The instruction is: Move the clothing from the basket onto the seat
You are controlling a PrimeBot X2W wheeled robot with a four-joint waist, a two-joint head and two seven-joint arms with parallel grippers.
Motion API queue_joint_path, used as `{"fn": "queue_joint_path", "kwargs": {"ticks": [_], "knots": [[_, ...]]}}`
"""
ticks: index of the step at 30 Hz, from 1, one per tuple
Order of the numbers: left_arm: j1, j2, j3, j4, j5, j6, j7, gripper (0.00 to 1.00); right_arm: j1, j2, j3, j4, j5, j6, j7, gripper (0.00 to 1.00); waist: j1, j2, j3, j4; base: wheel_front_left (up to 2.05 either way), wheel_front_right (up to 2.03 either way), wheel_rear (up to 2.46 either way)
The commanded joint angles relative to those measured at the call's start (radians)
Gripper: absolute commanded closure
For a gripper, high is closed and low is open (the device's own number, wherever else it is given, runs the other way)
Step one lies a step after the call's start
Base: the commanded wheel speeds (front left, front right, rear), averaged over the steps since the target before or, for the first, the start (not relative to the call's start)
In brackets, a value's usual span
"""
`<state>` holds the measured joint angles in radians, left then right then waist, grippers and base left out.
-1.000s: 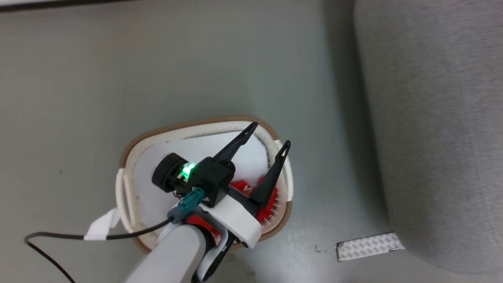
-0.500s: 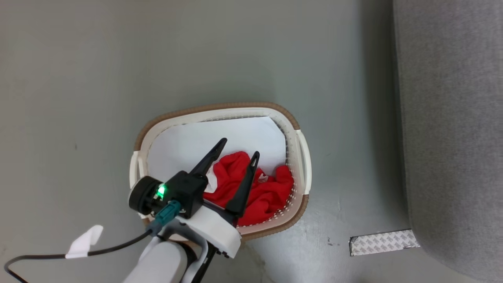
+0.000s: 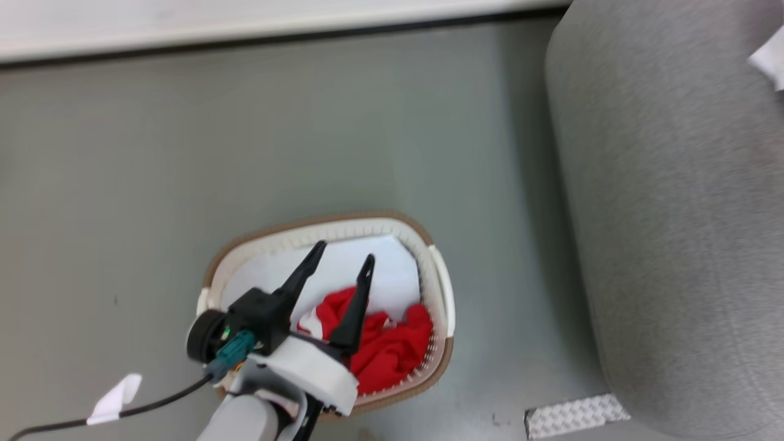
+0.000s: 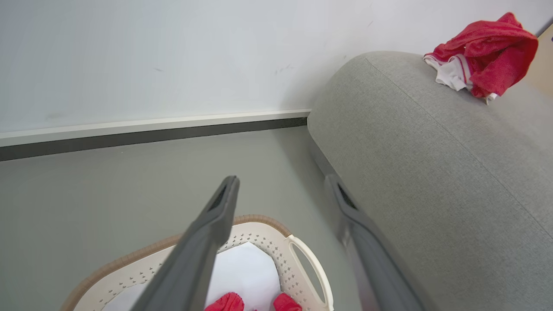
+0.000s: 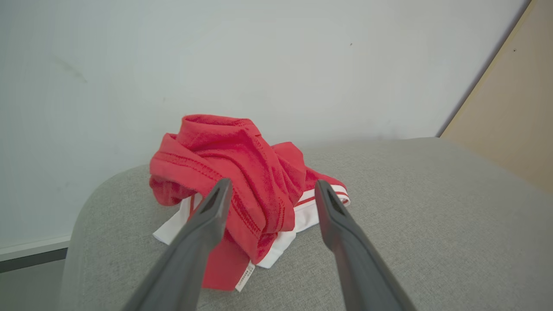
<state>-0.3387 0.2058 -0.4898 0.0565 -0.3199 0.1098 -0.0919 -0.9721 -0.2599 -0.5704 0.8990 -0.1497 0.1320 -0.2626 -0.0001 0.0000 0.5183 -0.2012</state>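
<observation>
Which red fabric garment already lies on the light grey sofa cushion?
The crumpled red garment with white trim lies on the light grey sofa cushion; the other red garment lies in the cream-white perforated plastic basket.

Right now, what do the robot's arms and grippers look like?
Left gripper: two long, tapering black fingers on a black body, teal connector, black cable with white tape tag, white wrist shell, pale grey forearm. Right gripper: same dark slotted fingers.

Grey floor (image 3: 245, 153), white wall (image 4: 173, 52), dark skirting (image 4: 129, 139)
</observation>
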Motion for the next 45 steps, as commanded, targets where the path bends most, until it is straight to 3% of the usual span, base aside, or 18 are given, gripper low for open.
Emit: {"fn": "queue_joint_path", "kwargs": {"ticks": [1, 17, 21, 25, 34, 45], "knots": [[0.023, 0.005, 0.009, 0.01, -0.011, 0.004, -0.015, 0.0, 0.049, 0.01, 0.016, -0.03, 0.017, -0.003, -0.003, 0.0, 0.0001, 0.0, -0.064, -0.024, 0.0, 0.0, 0.0], [0.24, 0.011, 0.136, 0.076, -0.107, 0.064, -0.163, 0.0, 0.538, 0.136, 0.192, -0.441, 0.142, -0.003, -0.002, 0.0, 0.0001, 0.0, -0.343, -0.014, 0.0, 0.0, 0.0], [0.283, 0.013, 0.185, 0.072, -0.092, 0.067, -0.173, 0.0, 0.633, 0.158, 0.232, -0.545, 0.157, -0.003, -0.001, 0.0, 0.0001, 0.0, -0.39, 0.006, 0.0, 0.0, 0.0], [0.339, -0.015, 0.266, 0.02, -0.047, 0.067, -0.172, 0.0, 0.729, 0.169, 0.335, -0.641, 0.182, -0.003, -0.001, 0.0, 0.0001, 0.0, -0.435, 0.025, 0.0, 0.0, 0.0], [0.458, -0.085, 0.416, -0.009, 0.046, -0.013, -0.172, 0.0, 0.909, 0.198, 0.448, -0.751, 0.213, -0.003, -0.001, 0.0, 0.0001, 0.0, -0.5, 0.078, 0.0, 0.0, 0.0], [0.516, -0.142, 0.506, 0.014, 0.128, -0.117, -0.173, 0.0, 1.007, 0.208, 0.573, -0.667, 0.289, -0.003, -0.002, 0.0, 0.0001, 0.0, -0.523, 0.112, 0.0, 0.0, 0.0]]}}
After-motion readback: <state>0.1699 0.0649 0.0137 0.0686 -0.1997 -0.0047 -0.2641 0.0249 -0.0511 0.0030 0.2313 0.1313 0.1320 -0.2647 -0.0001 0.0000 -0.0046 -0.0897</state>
